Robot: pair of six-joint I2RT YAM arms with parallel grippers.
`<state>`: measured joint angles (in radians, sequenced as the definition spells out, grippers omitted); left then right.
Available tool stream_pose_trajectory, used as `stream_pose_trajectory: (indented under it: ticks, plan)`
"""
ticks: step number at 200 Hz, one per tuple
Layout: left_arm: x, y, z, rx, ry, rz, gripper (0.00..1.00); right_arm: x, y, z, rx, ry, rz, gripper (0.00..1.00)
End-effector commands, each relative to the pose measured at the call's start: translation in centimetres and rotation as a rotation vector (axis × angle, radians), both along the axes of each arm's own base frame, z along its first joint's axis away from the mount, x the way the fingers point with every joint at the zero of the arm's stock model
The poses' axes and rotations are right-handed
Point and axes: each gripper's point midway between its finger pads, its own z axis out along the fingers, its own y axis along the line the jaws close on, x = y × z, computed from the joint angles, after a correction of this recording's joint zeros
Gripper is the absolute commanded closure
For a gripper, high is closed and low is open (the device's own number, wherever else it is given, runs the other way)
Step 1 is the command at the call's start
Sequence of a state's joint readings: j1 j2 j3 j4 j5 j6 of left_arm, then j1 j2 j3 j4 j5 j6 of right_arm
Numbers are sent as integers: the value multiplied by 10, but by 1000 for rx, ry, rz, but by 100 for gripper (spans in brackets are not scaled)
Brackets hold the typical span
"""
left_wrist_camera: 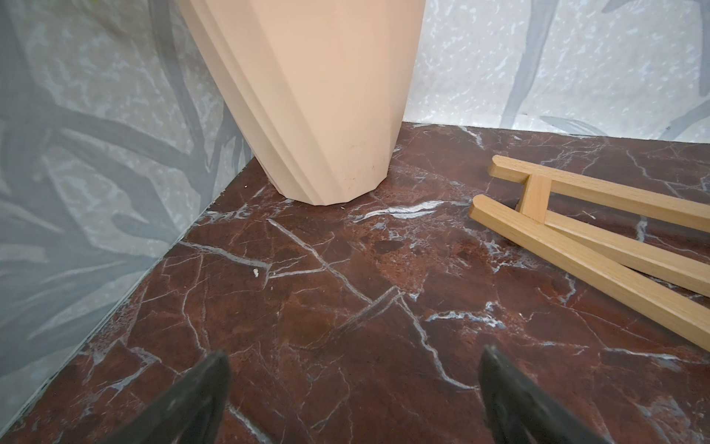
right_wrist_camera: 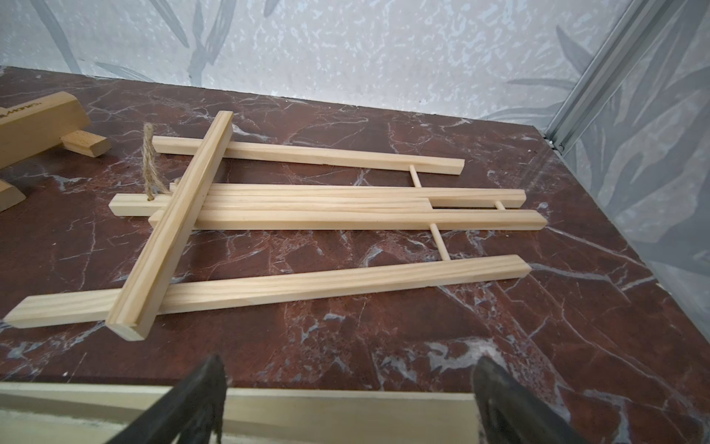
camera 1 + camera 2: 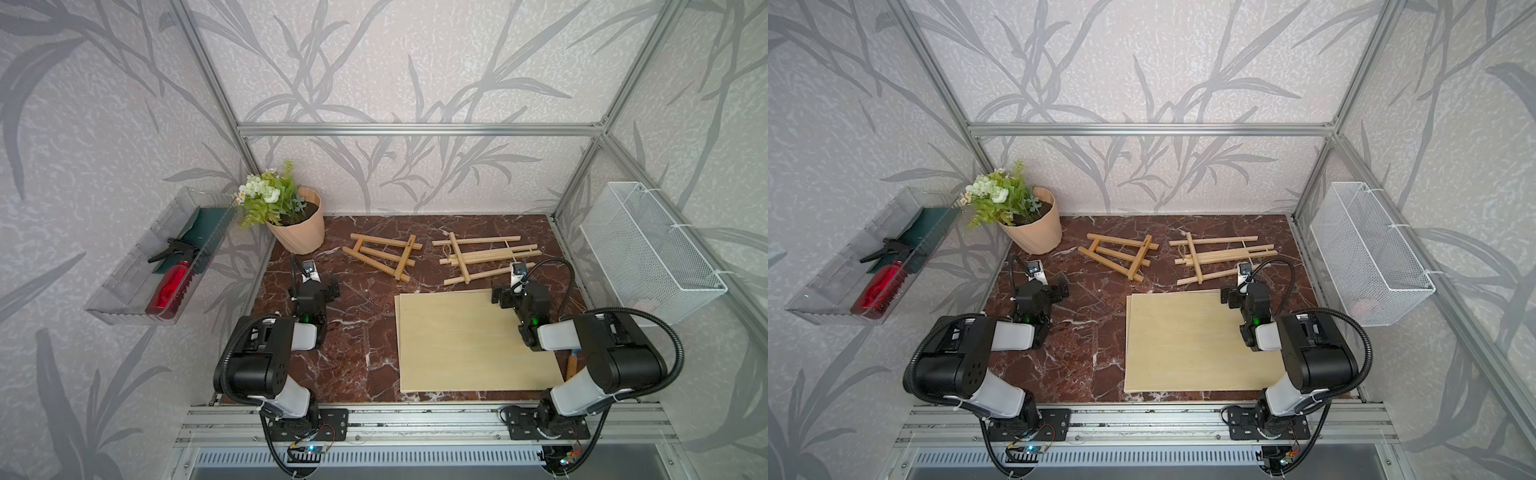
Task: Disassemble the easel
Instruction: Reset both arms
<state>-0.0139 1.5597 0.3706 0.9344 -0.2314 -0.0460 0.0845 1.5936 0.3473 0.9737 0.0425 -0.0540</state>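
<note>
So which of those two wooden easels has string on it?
The paler easel, nearer the white wire basket; the darker easel by the flowerpot has none.

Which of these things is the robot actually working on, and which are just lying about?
Part of the job:
- pale easel and darker easel, both lying flat; I cannot tell which one is meant
- probably the wooden board

Just lying about:
- flower pot
- red spray bottle in its clear tray
- white wire basket
</note>
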Motion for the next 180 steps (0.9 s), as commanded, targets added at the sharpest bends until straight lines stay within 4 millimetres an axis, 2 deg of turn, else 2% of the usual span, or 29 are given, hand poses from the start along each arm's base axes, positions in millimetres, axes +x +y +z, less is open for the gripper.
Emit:
stream_pose_trajectory:
  ticks: [1,121,135,146,157,165,180]
  plan:
    - [4,0,2,-12,-4,-15,1,7,3,15,-2,-44,8,1]
    - [3,1,2,-9,-7,-12,1,7,3,15,-2,-44,7,1]
    - [-4,-1,4,-8,-36,-21,1,7,3,15,-1,-45,7,1]
    - [-22,5,10,-13,-124,15,1,7,3,14,-2,-43,7,1]
    - [-43,20,17,-39,-220,112,1,7,2,15,-2,-45,7,1]
    - [-39,21,18,-40,-228,106,1,7,3,15,-1,-45,8,1]
    - [-28,13,17,-23,-192,56,1,7,3,15,-2,-44,8,1]
